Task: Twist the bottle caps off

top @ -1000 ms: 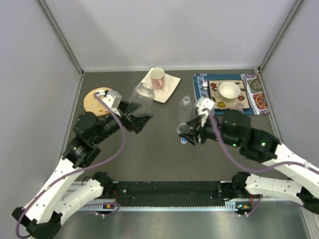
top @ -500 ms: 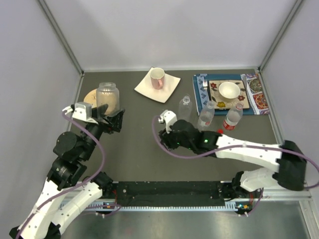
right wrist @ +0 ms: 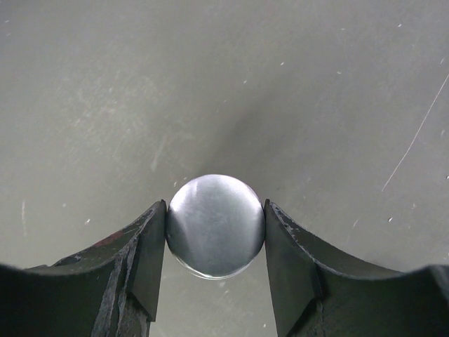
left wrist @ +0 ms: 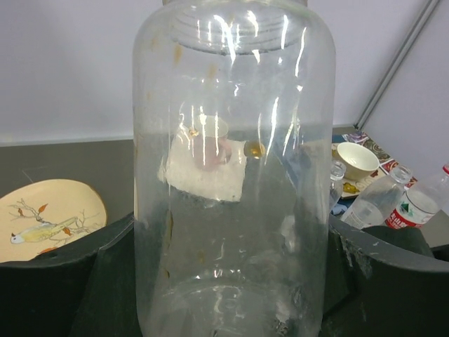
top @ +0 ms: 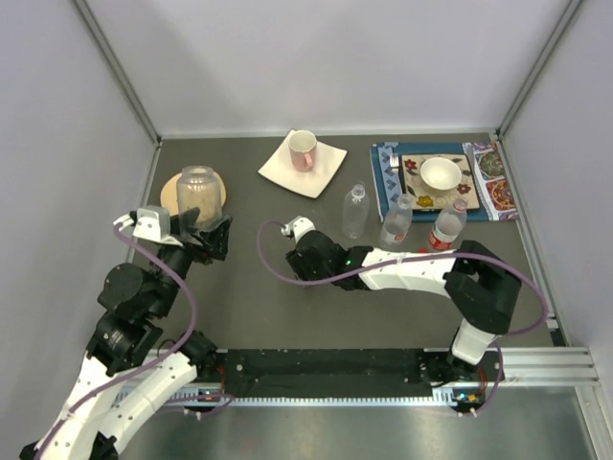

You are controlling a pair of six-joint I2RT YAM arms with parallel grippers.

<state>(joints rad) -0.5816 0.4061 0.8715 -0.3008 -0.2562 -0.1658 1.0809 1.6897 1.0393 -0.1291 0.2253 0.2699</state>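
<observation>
- Only the right arm is crouching low; left gripper (top: 209,235) is clasping the squat bottle (left wrist: 231,175) upright, fingers spread wide;
- right gripper (right wrist: 215,210), stretching leftward, is pinching the grey cap (right wrist: 214,228) between narrowly parted fingers.

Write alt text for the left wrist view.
A squat clear bottle fills the frame, gripped between the left end effector's two black fingers. Behind it on the dark table: a bird-painted plate at left, a mug on a white napkin, and a white bowl and slim bottles at right.

White-shelled left arm (top: 101,398) and right arm (top: 412,272), black joints, looping purple cables (top: 194,305); matte black left hand (top: 205,236), right hand (right wrist: 215,226).
</observation>
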